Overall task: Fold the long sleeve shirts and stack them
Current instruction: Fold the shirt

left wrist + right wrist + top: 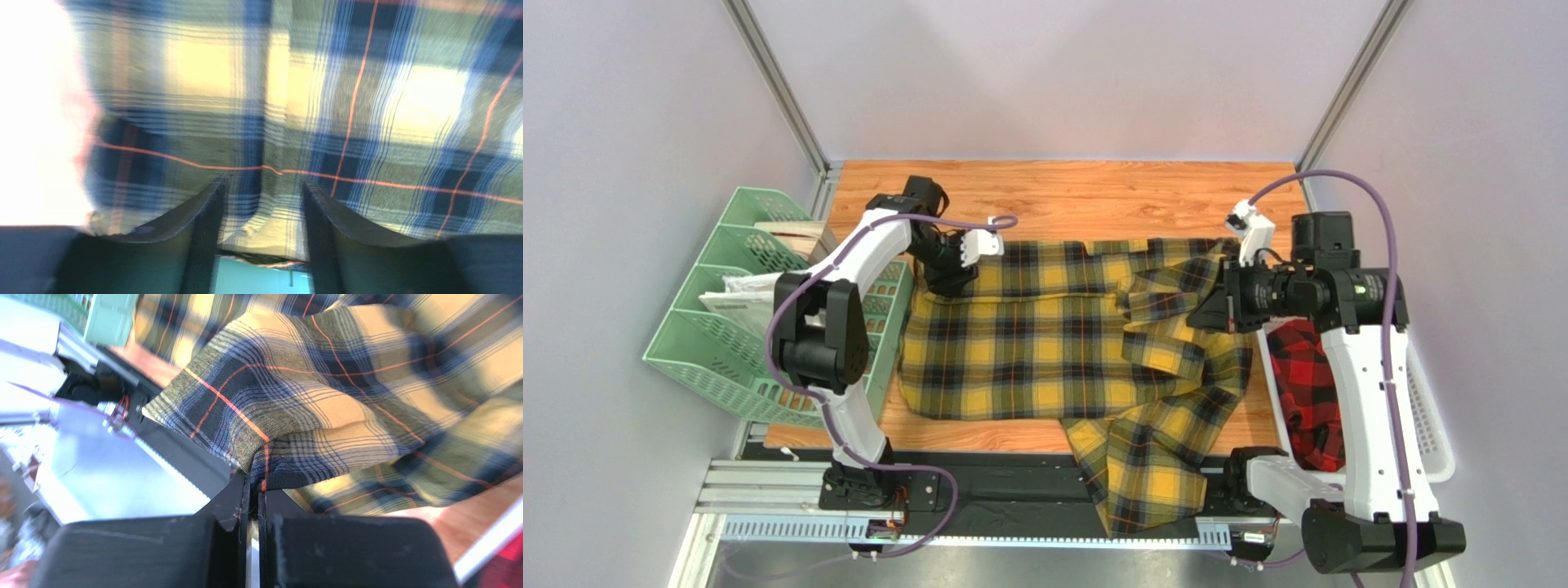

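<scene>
The yellow-and-black checked shirt [1051,343] lies spread across the wooden table, one sleeve trailing over the near edge. My left gripper [952,263] is at its far left corner. In the left wrist view the fingers [205,226] stand a little apart, and a fold of the shirt [264,208] fills the gap between them. My right gripper [1212,306] is shut on a bunched fold of the shirt's right side [264,459] and holds it above the table. The red-and-black checked shirt [1302,392] lies crumpled in the white basket [1431,429], partly hidden by my right arm.
A green slotted rack [719,331] holding papers stands at the table's left edge, right beside my left arm. The white basket sits at the right edge. Metal rails [805,496] run along the near edge. Bare wood [1100,196] shows behind the shirt.
</scene>
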Robot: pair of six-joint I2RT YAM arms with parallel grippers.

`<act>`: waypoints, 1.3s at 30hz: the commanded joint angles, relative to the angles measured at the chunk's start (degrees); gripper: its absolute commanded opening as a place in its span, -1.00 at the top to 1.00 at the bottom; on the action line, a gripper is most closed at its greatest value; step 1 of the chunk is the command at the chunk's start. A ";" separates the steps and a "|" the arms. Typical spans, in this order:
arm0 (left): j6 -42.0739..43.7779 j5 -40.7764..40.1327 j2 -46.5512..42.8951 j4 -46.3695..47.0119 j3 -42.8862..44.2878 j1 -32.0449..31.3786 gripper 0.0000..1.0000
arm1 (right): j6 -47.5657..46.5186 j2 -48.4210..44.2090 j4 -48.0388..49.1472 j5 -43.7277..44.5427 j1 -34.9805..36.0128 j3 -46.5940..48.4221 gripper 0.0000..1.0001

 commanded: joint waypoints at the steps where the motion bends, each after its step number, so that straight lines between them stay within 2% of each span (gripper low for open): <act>1: -5.85 12.91 -8.20 -1.86 3.74 0.61 -0.31 | 3.16 2.18 3.83 -1.40 3.11 -2.72 1.00; 2: -7.00 16.50 -9.18 -1.69 3.92 0.61 -0.52 | 4.21 2.44 4.97 -1.49 3.98 -3.16 1.00; 3: -8.58 18.10 -10.23 -1.51 4.01 0.44 -0.82 | 5.00 2.79 7.42 -1.40 5.82 -3.25 1.00; 5: -13.31 23.90 -13.48 -1.33 4.19 -0.18 -0.86 | 8.32 3.76 9.89 -1.84 7.59 -3.34 1.00; 6: -15.08 25.57 -14.97 -0.72 3.84 -0.53 -0.98 | 9.39 4.02 12.69 -2.10 9.08 -3.51 1.00; 9: -24.48 28.93 -22.88 6.38 -0.99 -3.95 -0.98 | 12.47 5.78 17.44 -2.54 11.72 -4.21 1.00; 12: -31.32 24.81 -33.50 18.93 -12.64 -10.44 -0.98 | 15.28 8.67 20.53 -3.07 12.17 -4.57 1.00; 13: -32.49 21.32 -39.10 27.06 -15.47 -13.77 -0.98 | 15.90 9.55 21.06 -3.16 12.25 -4.14 1.00; 15: -33.81 18.31 -44.49 35.80 -24.93 -17.04 -0.98 | 17.57 11.75 23.34 -4.47 12.17 -4.13 1.00; 16: -33.47 14.29 -48.87 44.29 -28.13 -20.88 -0.98 | 20.10 12.37 24.48 -5.43 12.17 -4.39 1.00; 18: -31.72 10.14 -51.89 51.89 -36.11 -25.12 -0.98 | 22.49 14.48 26.68 -7.55 12.08 -4.13 1.00; 19: -28.58 5.16 -53.21 58.89 -38.33 -29.66 -0.98 | 24.33 15.27 27.21 -8.08 12.08 -3.78 1.00; 21: -25.05 -0.93 -51.91 65.43 -43.16 -34.35 -0.98 | 25.92 16.58 28.18 -9.57 11.90 -2.99 1.00; 22: -22.94 -5.57 -50.77 71.64 -44.06 -37.59 -0.98 | 26.89 16.85 28.27 -10.01 11.90 -2.81 1.00; 26: -19.41 -13.86 -42.95 83.37 -44.51 -42.53 -0.98 | 30.83 18.08 29.76 -13.52 11.64 -3.08 1.00; 34: -14.93 -17.12 -31.43 100.68 -45.30 -47.81 -0.98 | 38.05 19.49 34.07 -18.27 9.62 -5.71 1.00; 39: -10.90 -17.39 -26.95 104.73 -45.03 -48.17 -0.98 | 44.91 20.19 39.78 -23.46 8.04 -8.00 1.00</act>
